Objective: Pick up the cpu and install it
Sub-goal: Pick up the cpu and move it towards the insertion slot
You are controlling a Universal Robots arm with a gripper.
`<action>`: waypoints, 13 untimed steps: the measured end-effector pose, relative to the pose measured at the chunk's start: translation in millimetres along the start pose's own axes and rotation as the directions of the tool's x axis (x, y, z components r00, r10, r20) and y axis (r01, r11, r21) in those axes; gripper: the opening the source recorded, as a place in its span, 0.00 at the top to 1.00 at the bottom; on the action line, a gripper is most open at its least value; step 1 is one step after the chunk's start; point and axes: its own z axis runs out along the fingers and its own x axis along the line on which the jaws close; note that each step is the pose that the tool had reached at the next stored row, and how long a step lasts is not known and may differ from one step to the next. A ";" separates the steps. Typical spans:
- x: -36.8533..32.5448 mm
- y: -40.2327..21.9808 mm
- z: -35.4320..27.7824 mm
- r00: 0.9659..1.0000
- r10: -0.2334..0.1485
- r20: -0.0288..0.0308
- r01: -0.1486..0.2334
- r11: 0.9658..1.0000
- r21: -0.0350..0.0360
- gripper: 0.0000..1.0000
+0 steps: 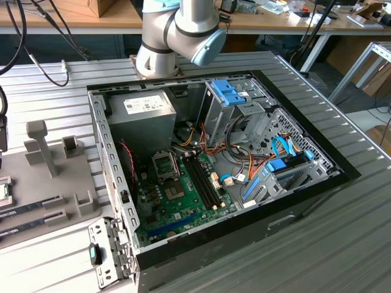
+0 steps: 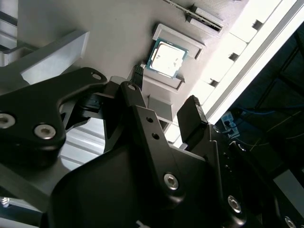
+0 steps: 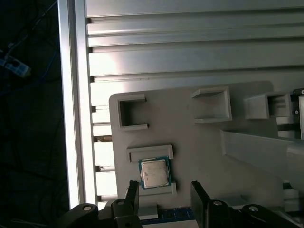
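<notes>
At the exterior view's left, a flat grey fixture plate point(image 1: 67, 177) with raised posts and shallow pockets lies on the ribbed aluminium desk point(image 1: 342, 244). Two long narrow strips point(image 1: 30, 204), possibly memory sticks, rest in its slots. To the right of the plate an open black computer case point(image 1: 293, 204) lies on its side. Inside it are a green motherboard point(image 1: 183, 195), a silvery square socket frame point(image 1: 165, 163) on that board, and a grey power supply box point(image 1: 143, 110) beyond. The grey-and-blue robot arm point(image 1: 180, 27) stands at the case's far edge. In both wrist views the jaws are spread wide over the plate with nothing between them. The cpu point(image 3: 154, 172), a small flat square chip with a silvery metal top and a thin green rim, lies flat in its shallow pocket on the plate. It sits just ahead of the jaw tips, roughly in line with the gap and closer to one jaw than the other. It looks untouched, though how far above it the jaws hang is hard to judge. Farther ahead of the jaws, beyond the chip, is a bracket-shaped grey pocket point(image 3: 119, 113).
</notes>
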 end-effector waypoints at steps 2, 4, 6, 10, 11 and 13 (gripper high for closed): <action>0.0 0.0 0.7 1.000 0.000 0.000 0.000 1.000 0.000 0.44; 0.0 0.0 1.4 1.000 0.000 0.000 0.000 1.000 0.000 0.44; 0.1 0.0 2.1 1.000 0.000 0.000 0.000 1.000 0.000 0.44; 0.1 0.0 3.4 1.000 0.000 0.000 0.000 1.000 0.000 0.44; 0.1 0.0 3.7 1.000 0.000 0.000 0.000 1.000 0.000 0.44; 0.1 0.0 4.2 1.000 0.000 0.000 0.000 1.000 0.000 0.44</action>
